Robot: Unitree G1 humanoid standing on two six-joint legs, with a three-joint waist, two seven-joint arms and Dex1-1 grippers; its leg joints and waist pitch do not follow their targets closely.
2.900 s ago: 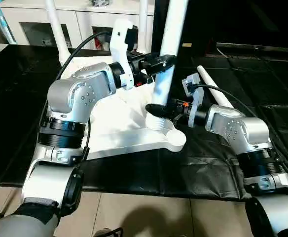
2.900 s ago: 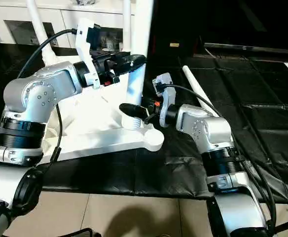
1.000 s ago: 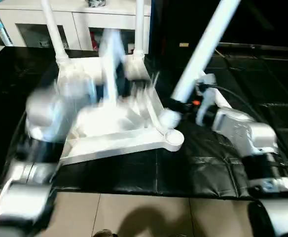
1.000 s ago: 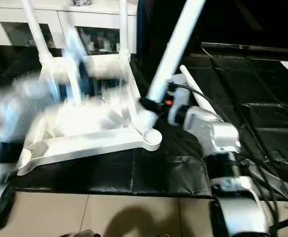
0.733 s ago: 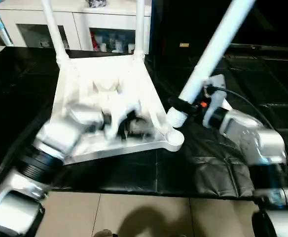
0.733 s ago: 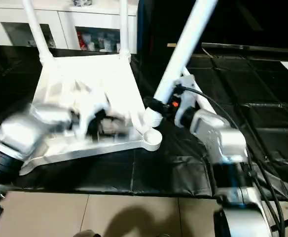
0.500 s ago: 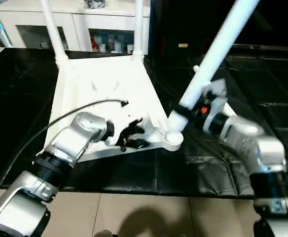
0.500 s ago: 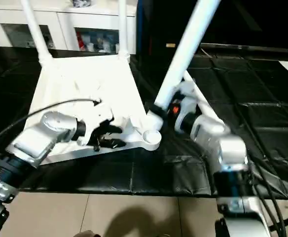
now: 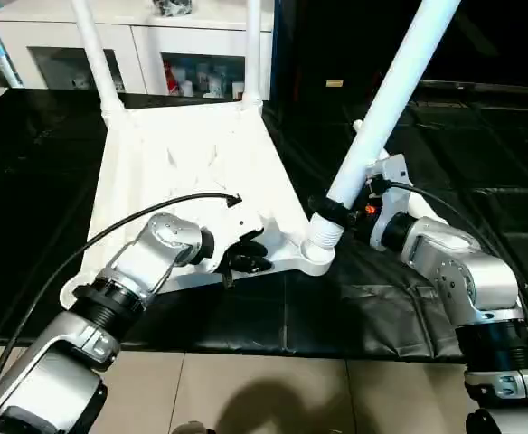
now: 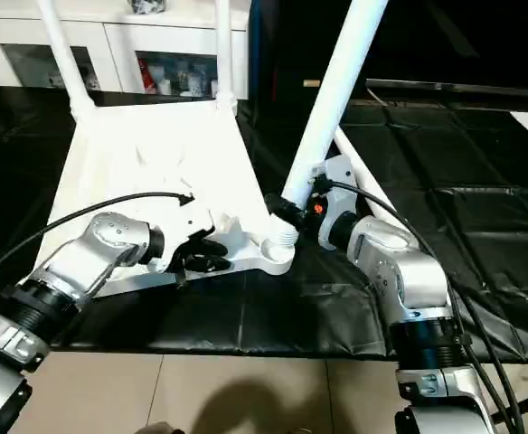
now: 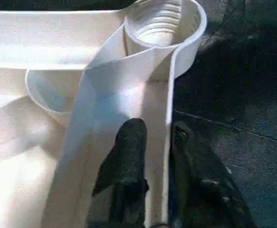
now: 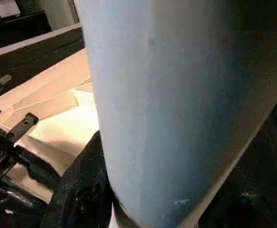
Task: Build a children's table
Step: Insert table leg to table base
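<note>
the left gripper (image 11: 150, 156) has dropped to pinch the ribbed white plastic tabletop's (image 9: 192, 172) near rim, steadying it while the right gripper (image 9: 323, 210) clamps the tilted long white tapered leg (image 9: 386, 104) at the near-right round corner socket (image 11: 164, 23).

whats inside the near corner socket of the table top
Screw-thread ridges line the corner socket, which holds no leg. The leg gripped by the right claw leans with its ribbed end at the socket's rim. The socket's bottom is hidden.
</note>
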